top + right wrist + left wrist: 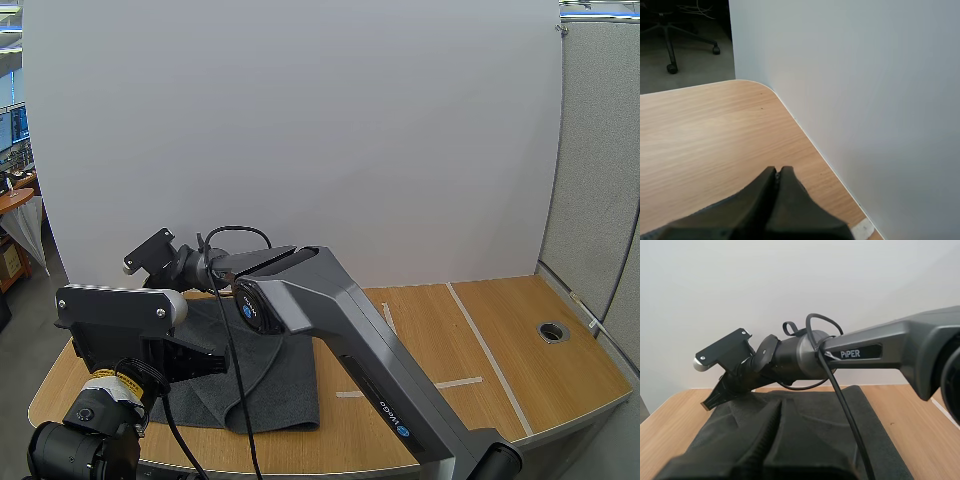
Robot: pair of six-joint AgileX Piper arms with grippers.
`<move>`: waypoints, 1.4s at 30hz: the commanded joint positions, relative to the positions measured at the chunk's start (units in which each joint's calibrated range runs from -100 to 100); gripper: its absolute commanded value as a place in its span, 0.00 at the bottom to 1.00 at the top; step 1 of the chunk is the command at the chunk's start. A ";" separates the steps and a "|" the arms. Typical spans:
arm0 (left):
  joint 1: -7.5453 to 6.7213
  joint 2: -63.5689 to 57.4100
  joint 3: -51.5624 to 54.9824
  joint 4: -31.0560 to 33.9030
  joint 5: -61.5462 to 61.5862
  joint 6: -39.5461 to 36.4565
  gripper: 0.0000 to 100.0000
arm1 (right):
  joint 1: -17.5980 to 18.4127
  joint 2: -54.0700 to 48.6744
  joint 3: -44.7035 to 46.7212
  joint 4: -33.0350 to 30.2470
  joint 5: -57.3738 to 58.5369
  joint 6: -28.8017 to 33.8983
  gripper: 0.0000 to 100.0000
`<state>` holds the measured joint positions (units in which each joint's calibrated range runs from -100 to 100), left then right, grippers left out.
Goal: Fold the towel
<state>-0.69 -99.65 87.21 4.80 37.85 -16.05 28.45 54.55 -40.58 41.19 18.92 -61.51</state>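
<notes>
Wooden table [520, 330] bears the dark towel [275, 385], its far corner at my closed right gripper [777, 172]

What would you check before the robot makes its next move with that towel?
1. Towel lies on the table: ok.
2. Towel lies flat: not ok, it is rumpled, with ridges and a turned-up front edge.
3. Right gripper at the towel's far edge: ok, fingers shut together there.
4. Right gripper has cloth between its tips: not ok, it has none.
5. Left gripper over the towel: ok, fingers shut.
6. Left gripper has cloth between its tips: not ok, it has none.
</notes>
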 commanded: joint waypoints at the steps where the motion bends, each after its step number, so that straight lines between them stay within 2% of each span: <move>1: -0.03 -0.35 -0.40 0.19 -0.58 0.13 0.00 | 0.34 0.09 -1.01 -0.74 -1.48 -0.38 0.00; 15: -0.03 -0.35 -0.40 0.19 -0.58 0.13 0.00 | 0.63 0.14 -1.01 -1.16 -3.45 -0.28 0.00; 16: -0.03 -0.35 -0.40 0.19 -0.58 0.13 0.00 | 0.74 0.14 -1.01 -1.16 -3.45 -0.28 0.06; 18: -0.03 -0.35 -0.40 0.19 -0.58 0.13 0.00 | 0.92 0.14 -1.01 -1.16 -3.45 -0.28 0.30; 19: -0.03 -0.35 -0.40 0.19 -0.58 0.13 0.00 | 0.96 0.14 -1.01 -1.16 -3.45 -0.28 0.45; 20: -0.03 -0.35 -0.40 0.19 -0.58 0.13 0.00 | 1.07 0.14 -1.01 -1.16 -3.45 -0.28 0.53; 22: -0.03 -0.35 -0.40 0.19 -0.58 0.13 0.00 | 1.25 0.14 -1.01 -1.16 -3.93 -0.28 0.76; 25: -0.03 -0.35 -0.40 0.19 -0.58 0.13 0.00 | 1.26 0.14 -1.01 -1.16 -4.58 -0.28 0.96; 26: -0.03 -0.35 -0.40 0.19 -0.58 0.13 0.00 | 1.26 0.14 -1.01 -1.16 -4.58 -0.28 0.99; 33: -0.03 -0.35 -0.40 0.19 -0.58 0.13 0.00 | 1.03 -3.25 -1.01 -1.24 -2.80 -0.17 1.00; 39: -0.03 -0.35 -0.40 0.19 -0.58 0.13 0.00 | 0.56 -8.85 -1.01 -3.40 8.58 0.37 1.00; 42: -0.03 -0.35 -0.40 0.19 -0.58 0.13 0.00 | 0.49 -10.95 -1.01 -7.15 14.77 3.47 1.00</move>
<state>-0.69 -99.65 87.21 4.80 37.85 -16.05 29.52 48.62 -41.02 39.33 23.11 -61.47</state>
